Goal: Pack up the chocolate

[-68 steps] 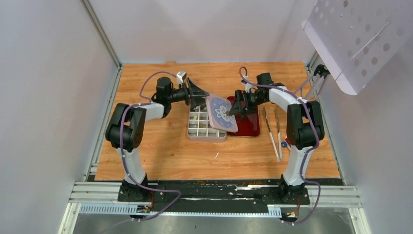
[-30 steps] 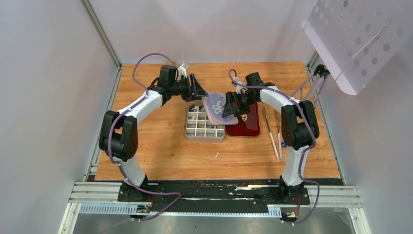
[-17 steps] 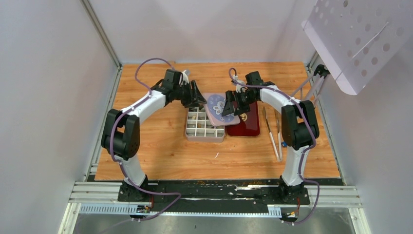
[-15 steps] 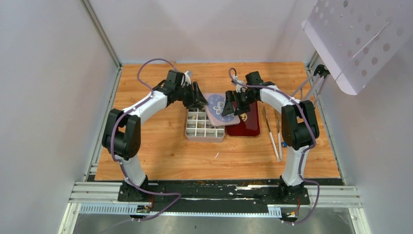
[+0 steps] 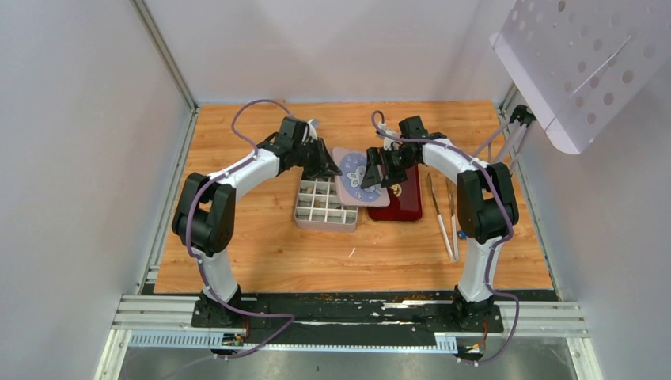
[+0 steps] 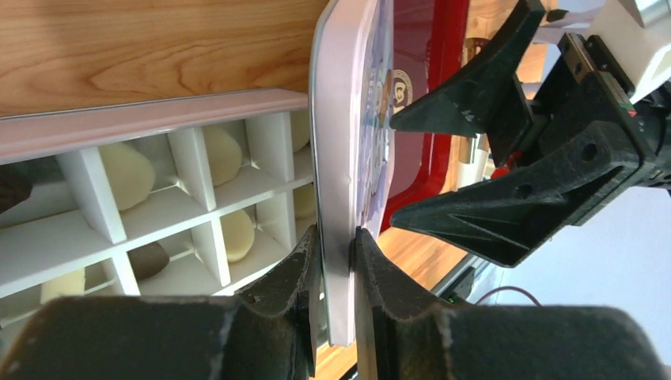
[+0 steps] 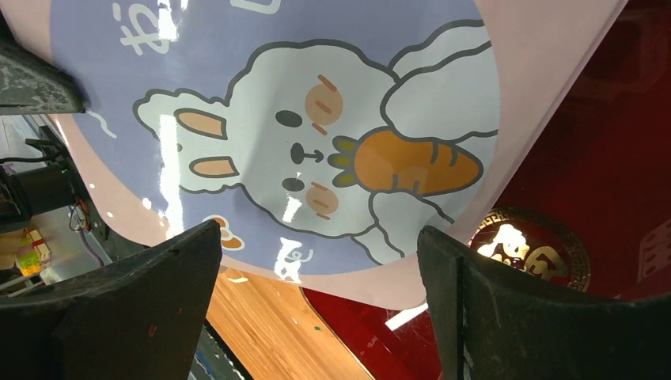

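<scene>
From above, the left gripper [image 5: 326, 165] and the right gripper [image 5: 376, 170] meet at a pale lid [image 5: 356, 180]. It is printed in lilac and stands tilted over the right edge of a gridded tin [image 5: 316, 212]. The tin sits on the counter [image 5: 261, 245], with a red tray [image 5: 403, 202] just beside it. Long tongs [image 5: 445, 218] lie well apart to the right. The tin's contents are too small to make out here.

In the left wrist view, the left gripper's fingers [image 6: 305, 277] are closed on the lid's rim, one on each face, and the lid is nearly on edge. Behind it the chocolate [image 6: 221, 154] lies in the tin's compartments. Several cream ovals show and at least one dark piece, one to a cell. The right gripper shows opposite with its jaws spread, and neither tip is clearly touching the lid.

In the right wrist view, the lid's rabbit-and-carrot face fills the frame. The right gripper's jaws stand wide apart at either side and hold nothing. The red tray lies behind.

The pieces that show are already in their cells, so the step in hand looks like the closing one: getting the lid onto the tin. The next move calls for the left gripper to tip the lid flat and square it to the tin's corners. It then has to lower the lid without dragging the tin or disturbing a piece. The open right gripper could steady the far edge.
</scene>
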Robot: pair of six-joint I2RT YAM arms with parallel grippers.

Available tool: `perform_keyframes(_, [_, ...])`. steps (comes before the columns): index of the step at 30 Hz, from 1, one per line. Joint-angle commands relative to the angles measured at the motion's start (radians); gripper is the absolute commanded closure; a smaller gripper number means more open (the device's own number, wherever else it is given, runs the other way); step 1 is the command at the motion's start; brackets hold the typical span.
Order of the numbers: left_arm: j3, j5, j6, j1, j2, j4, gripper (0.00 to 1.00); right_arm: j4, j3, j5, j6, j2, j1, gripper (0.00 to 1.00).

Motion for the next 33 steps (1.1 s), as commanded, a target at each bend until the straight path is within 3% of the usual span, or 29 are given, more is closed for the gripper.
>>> perform_keyframes(1, [0.005,0.041,0.003,0.006,-0.019,0.079,0.79,0.011,0.024,-0.004,-0.011,-0.044,-0.004,0.06])
perform_keyframes(6, [-0.027,0.104,-0.011,0.036,-0.035,0.128,0.88,0.022,0.035,-0.029,0.022,-0.103,-0.066,0.06])
perform_keyframes(10, [-0.08,0.199,-0.075,0.104,-0.061,0.193,0.88,0.02,0.014,-0.037,0.029,-0.142,-0.132,0.06])
perform_keyframes(20, [-0.231,0.42,-0.076,0.231,-0.14,0.096,0.82,0.025,-0.057,-0.075,0.057,-0.191,-0.183,0.06])
perform_keyframes(23, [-0.234,0.457,-0.017,0.257,-0.131,0.036,0.82,0.031,-0.063,-0.078,0.062,-0.188,-0.175,0.06])
perform_keyframes(25, [-0.215,0.458,0.058,0.273,-0.122,-0.036,0.8,0.032,-0.065,-0.083,0.065,-0.185,-0.164,0.06])
perform_keyframes(29, [-0.187,0.368,0.184,0.309,-0.124,-0.17,0.66,0.04,-0.077,-0.088,0.079,-0.177,-0.126,0.06])
perform_keyframes(33, [-0.196,0.264,0.256,0.359,-0.144,-0.233,0.61,0.048,-0.086,-0.091,0.103,-0.17,-0.065,0.06])
